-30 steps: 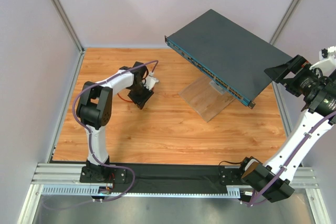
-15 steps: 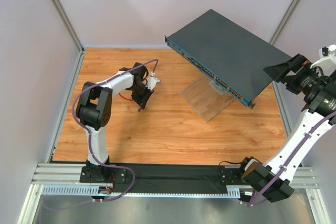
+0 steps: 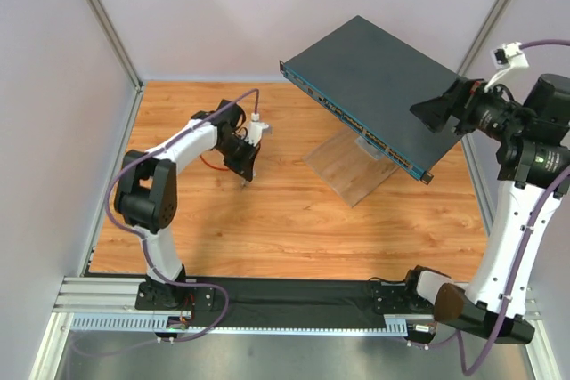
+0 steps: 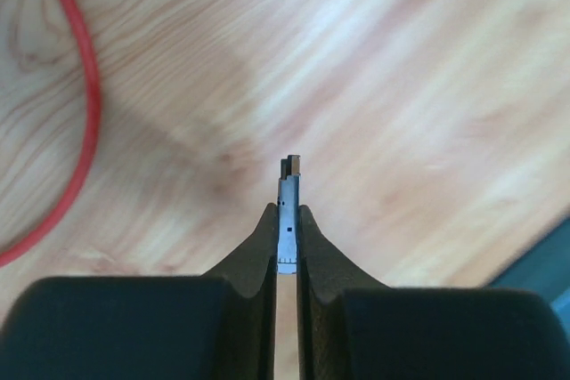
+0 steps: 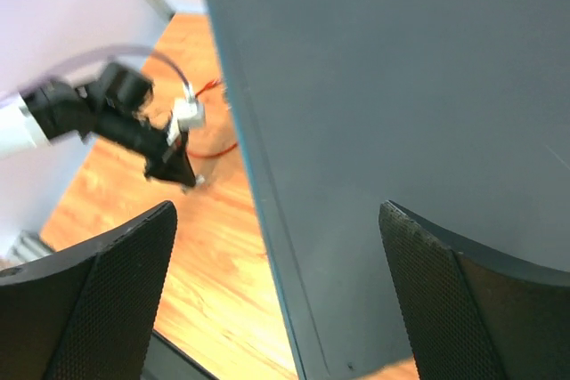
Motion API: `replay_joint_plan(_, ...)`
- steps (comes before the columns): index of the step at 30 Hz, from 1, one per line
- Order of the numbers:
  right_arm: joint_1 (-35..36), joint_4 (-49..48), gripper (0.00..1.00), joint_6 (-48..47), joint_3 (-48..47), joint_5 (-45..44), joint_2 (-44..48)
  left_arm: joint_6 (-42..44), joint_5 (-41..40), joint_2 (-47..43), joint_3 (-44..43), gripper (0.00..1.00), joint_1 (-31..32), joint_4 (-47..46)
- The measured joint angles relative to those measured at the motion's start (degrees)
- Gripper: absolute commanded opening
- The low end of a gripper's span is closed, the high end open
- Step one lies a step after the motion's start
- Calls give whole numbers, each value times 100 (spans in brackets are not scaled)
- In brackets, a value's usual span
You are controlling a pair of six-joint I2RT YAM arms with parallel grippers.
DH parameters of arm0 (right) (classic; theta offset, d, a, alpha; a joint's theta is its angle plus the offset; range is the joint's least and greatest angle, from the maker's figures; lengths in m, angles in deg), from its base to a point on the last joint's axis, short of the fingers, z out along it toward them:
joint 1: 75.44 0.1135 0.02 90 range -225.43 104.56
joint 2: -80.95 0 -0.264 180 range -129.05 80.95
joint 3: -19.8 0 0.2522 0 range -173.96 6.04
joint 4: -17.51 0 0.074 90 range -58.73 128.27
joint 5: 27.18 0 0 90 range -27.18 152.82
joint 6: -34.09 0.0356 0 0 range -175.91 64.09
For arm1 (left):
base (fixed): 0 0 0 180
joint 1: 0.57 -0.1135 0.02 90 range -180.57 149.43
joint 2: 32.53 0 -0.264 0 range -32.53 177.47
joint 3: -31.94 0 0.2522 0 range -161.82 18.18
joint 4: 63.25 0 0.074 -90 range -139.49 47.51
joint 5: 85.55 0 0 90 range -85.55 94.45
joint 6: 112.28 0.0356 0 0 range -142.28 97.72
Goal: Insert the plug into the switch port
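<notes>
Now, left gripper: closed down to a slit above the wooden tabletop, left of centre; both fingertips press on a thin grey metal strip
Grey metal strip: stands edge-on between the pads; small dark marks along it; a brownish tip pokes out just past the fingertips; no red shows on it; whether it belongs to the plug I cannot tell
Red cable: lies flat on the wood; in the left wrist view it curves down the left side, apart from the fingertips and not touching them; from above a red loop shows just beside the gripper on its left
Plug: the red-booted end of the cable cannot be made out in any view
Network switch: wide flat dark blue-grey box, tilted, propped on a clear stand at the far right of the table; well apart from the left gripper
Switch ports: a row of small sockets along the thin front face, which looks toward the table's middle; too small to tell one from another; nothing red at them
Right gripper: jaws spread wide with nothing between them; hangs over the switch's dark top near its right end; contact with it cannot be told
</notes>
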Motion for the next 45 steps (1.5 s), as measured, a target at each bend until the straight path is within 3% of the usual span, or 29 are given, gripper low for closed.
replay_joint_plan(6,1182,-42,89,-592,-140,-155,-42,-256,1587,-1565,-70,0,-127,46)
replay_joint_plan(11,2625,-155,83,-975,-92,-251,-20,-435,2715,-2907,-76,0,-136,-105)
replay_joint_plan(16,4216,-214,77,-1248,-98,-496,-186,-704,3539,-3272,-85,0,-127,-140)
replay_joint_plan(21,5259,-236,72,-1405,-155,-737,-828,-852,4017,-3353,-85,0,-28,-133)
replay_joint_plan(31,5836,-793,67,-732,-133,-627,-1679,-750,4157,-3558,-85,0,544,92)
replay_joint_plan(40,5956,-1108,68,-267,35,-376,-1869,-839,4157,-3556,-85,0,581,-87)
replay_joint_plan(45,6118,-1113,62,-256,219,-372,-1867,-920,4162,-3556,-85,0,586,-210)
